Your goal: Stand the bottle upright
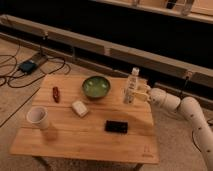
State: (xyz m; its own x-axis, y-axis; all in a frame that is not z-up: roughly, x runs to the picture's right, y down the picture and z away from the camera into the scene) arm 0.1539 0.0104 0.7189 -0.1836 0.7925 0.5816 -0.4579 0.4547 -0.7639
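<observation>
You have the end effector (pixel 140 93) at the right edge of the tabletop (pixel 90 137), right of centre in the frame, with its fingers clamped together on the lower half of the bottle (pixel 131 85). The bottle is upright, white cap on top, near the tabletop's far right corner. You cannot tell whether its base rests on the wood or hangs above it. The white arm (pixel 186 109) reaches in from the lower right of the frame, off the side of the tabletop, so it crosses over nothing else.

The nearest neighbour is the green bowl (pixel 96 87), to the left of the bottle and near it, with a strip of bare wood between them. Nothing touches the bottle except the fingers.

Further off, a flat black item (pixel 116 127) lies toward the front of the tabletop, below and a little left of the bottle. A small pale block (pixel 79 108) sits in front of the bowl, just left of centre. A small red object (pixel 56 94) lies to the left of the bowl. The white paper cup (pixel 38 117) stands upright at the front left, well apart from the bottle.

On the floor at the upper left of the frame, dark cables (pixel 12 75) loop around a small box (pixel 27 65), clear of the tabletop.
</observation>
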